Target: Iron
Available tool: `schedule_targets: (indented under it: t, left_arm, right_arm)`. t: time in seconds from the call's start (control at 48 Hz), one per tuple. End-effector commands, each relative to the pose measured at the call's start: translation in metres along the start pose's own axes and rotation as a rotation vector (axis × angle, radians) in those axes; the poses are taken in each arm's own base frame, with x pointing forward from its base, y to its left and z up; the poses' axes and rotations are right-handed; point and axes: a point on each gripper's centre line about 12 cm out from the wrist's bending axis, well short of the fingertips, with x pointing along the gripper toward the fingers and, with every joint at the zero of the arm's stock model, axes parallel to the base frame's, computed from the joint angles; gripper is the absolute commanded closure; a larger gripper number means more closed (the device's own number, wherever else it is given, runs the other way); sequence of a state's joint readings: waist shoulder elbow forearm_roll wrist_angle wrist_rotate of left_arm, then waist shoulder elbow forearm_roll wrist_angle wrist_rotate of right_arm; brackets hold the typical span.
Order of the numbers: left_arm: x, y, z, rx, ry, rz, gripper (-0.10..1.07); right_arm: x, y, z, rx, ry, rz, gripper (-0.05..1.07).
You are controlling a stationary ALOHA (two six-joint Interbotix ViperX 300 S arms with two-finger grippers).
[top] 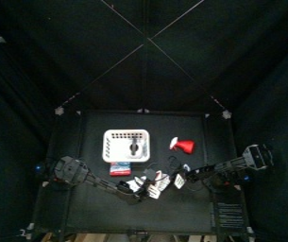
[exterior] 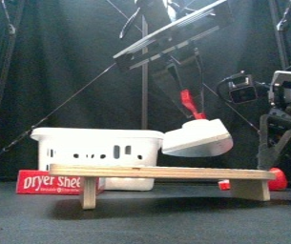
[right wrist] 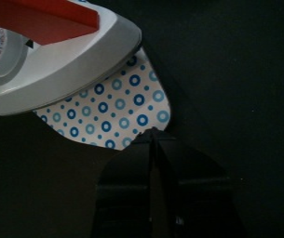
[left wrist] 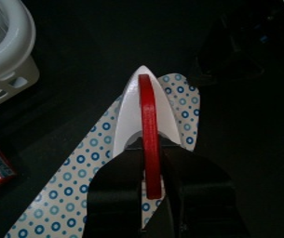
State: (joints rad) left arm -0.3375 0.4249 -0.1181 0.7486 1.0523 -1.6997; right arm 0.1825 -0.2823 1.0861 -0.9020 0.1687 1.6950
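Observation:
A white iron (exterior: 198, 138) with a red handle (left wrist: 147, 130) hangs tilted just above the wooden ironing board (exterior: 174, 173). The board's cover is white with blue dots (left wrist: 75, 181). My left gripper (left wrist: 151, 191) is shut on the rear of the handle. In the right wrist view the iron (right wrist: 51, 56) sits over the board's rounded dotted tip (right wrist: 113, 112). My right gripper (right wrist: 156, 149) is shut, its tips right at the edge of that tip. In the top view both arms meet over the board (top: 154, 181).
A white laundry basket (exterior: 94, 152) stands behind the board on the left. A red dryer-sheet box (exterior: 52, 181) lies in front of it. A red and white object (top: 184, 145) sits to the basket's right, and a red piece (exterior: 277, 175) lies by the board's right end.

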Motion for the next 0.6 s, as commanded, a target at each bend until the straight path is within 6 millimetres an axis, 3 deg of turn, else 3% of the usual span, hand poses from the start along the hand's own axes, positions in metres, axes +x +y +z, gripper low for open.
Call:
schedule_targets:
  t: [0.0, 0.125, 0.25, 0.375, 0.583]
  left_arm:
    - [-0.021, -0.002, 0.019, -0.029, -0.023, -0.044, 0.51]
    - [-0.038, 0.002, 0.021, -0.016, -0.017, -0.059, 0.51]
    - [-0.060, 0.022, 0.019, -0.015, 0.001, 0.022, 0.51]
    - [-0.069, 0.038, 0.001, 0.002, 0.042, 0.129, 0.51]
    - [-0.085, 0.032, -0.030, -0.025, 0.156, 0.138, 0.51]
  right_arm:
    - [-0.004, 0.007, 0.007, -0.003, -0.024, 0.025, 0.66]
    - [-0.004, 0.006, 0.006, -0.005, -0.023, 0.024, 0.66]
    - [-0.004, 0.005, 0.006, -0.002, -0.022, 0.019, 0.66]
    - [-0.004, 0.005, 0.006, -0.002, -0.023, 0.017, 0.66]
    - [-0.004, 0.006, 0.007, -0.002, -0.024, 0.018, 0.66]
